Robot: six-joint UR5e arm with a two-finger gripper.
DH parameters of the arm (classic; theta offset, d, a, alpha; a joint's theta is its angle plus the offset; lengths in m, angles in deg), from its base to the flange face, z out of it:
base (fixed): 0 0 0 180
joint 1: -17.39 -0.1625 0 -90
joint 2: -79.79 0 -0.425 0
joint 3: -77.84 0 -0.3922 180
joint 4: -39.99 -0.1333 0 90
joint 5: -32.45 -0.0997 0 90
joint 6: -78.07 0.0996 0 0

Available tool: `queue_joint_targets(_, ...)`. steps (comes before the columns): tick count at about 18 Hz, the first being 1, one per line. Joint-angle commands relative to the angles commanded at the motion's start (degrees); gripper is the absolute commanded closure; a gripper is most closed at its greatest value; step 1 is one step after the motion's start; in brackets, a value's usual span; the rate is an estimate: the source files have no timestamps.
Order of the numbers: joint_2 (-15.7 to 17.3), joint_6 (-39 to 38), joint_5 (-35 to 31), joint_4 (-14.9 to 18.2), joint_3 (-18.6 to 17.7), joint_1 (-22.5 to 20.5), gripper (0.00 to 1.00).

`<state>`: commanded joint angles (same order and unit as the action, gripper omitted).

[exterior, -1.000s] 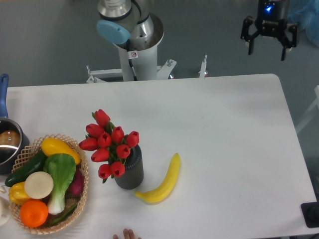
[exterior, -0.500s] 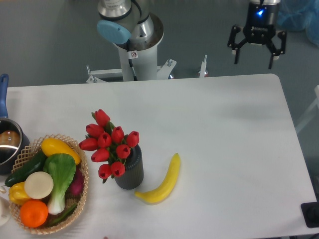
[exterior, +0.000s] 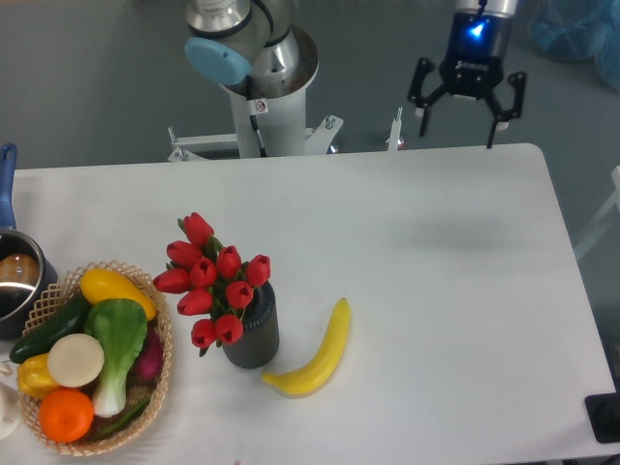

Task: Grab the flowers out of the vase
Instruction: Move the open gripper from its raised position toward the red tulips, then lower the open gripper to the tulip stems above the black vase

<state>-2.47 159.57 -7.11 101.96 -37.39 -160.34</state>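
The white table stands on a grey floor. The flowers sit in the dark vase, which is just right of the woven basket and just left of the banana. The gripper hangs far up and right of the vase, fingers spread wide, holding nothing. It should come down over the buds and close on the stems above the vase mouth.

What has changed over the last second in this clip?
The gripper has moved left and slightly down in the picture, from the top right corner toward the table's far edge, jaws open and holding nothing. The flowers stay in the vase, untouched. The banana, basket and pot have not moved.
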Motion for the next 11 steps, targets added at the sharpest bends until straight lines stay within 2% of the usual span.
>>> queue_joint_targets(2, -1.14, -1.95, 0.54, -1.22, -0.26, 1.41, 0.00)
queue_joint_targets(8, -5.27, -1.87, 0.62, -3.51, -0.17, 9.49, 0.00)
queue_joint_targets(11, -7.81, -0.56, 3.33, -5.79, -0.09, 12.39, 0.00)
